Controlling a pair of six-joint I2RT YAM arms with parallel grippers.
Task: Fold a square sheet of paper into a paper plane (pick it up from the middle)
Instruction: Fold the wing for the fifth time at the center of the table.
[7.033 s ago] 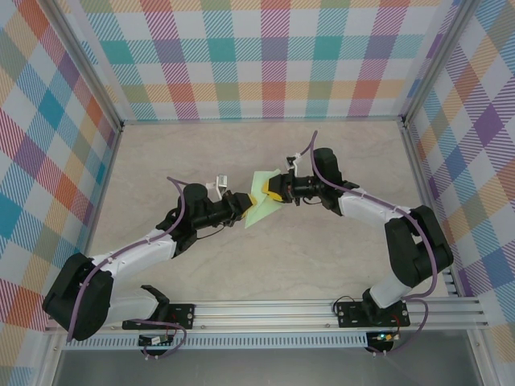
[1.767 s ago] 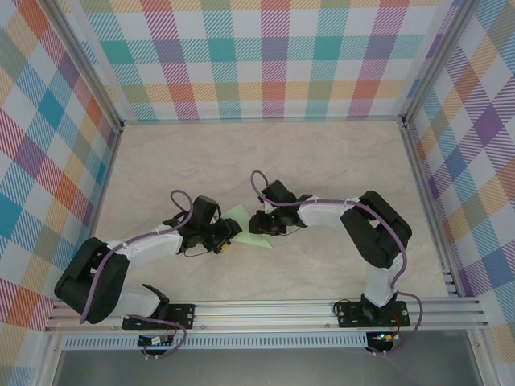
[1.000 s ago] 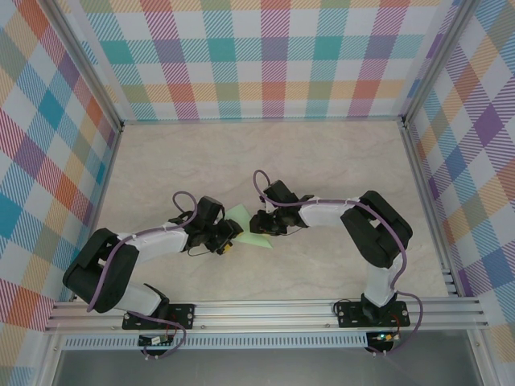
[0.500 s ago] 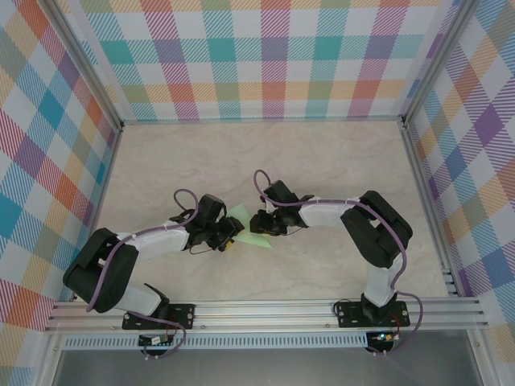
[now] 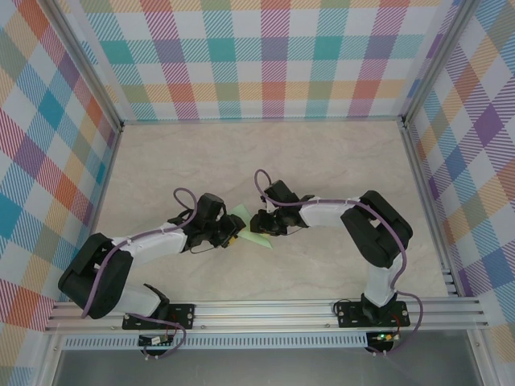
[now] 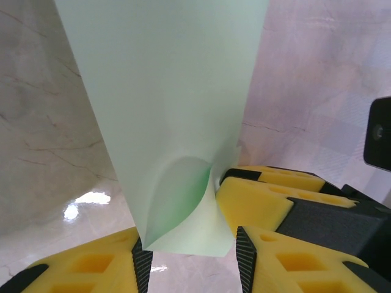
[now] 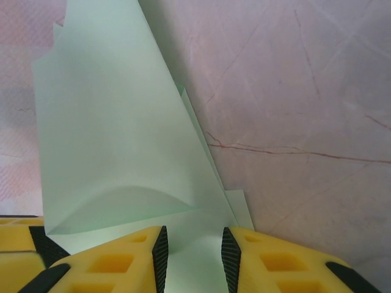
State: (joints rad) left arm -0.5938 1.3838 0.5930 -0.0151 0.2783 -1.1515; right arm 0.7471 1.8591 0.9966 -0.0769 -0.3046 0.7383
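Observation:
The pale mint-green sheet of paper [image 5: 256,237] lies on the table between the two grippers, folded into a narrow, layered, tapering shape. My left gripper [image 5: 230,239] is low at its left end. In the left wrist view the paper [image 6: 165,91] runs away from me, and its curled near flap sits between the open fingers of the left gripper [image 6: 188,262]. My right gripper [image 5: 256,225] comes from the opposite side. In the right wrist view the paper [image 7: 116,140] lies in folded layers, with one end in the narrow gap of the right gripper [image 7: 192,259].
The marble-look table [image 5: 322,161] has checked walls on three sides. An aluminium rail [image 5: 273,310] with the arm bases runs along the near edge. The right gripper's yellow finger [image 6: 269,195] shows close beside the paper in the left wrist view.
Seven seconds ago both grippers held the paper up near the table's middle; now both are low on the table, nearer me. In the last second the left gripper crept slightly over the paper.

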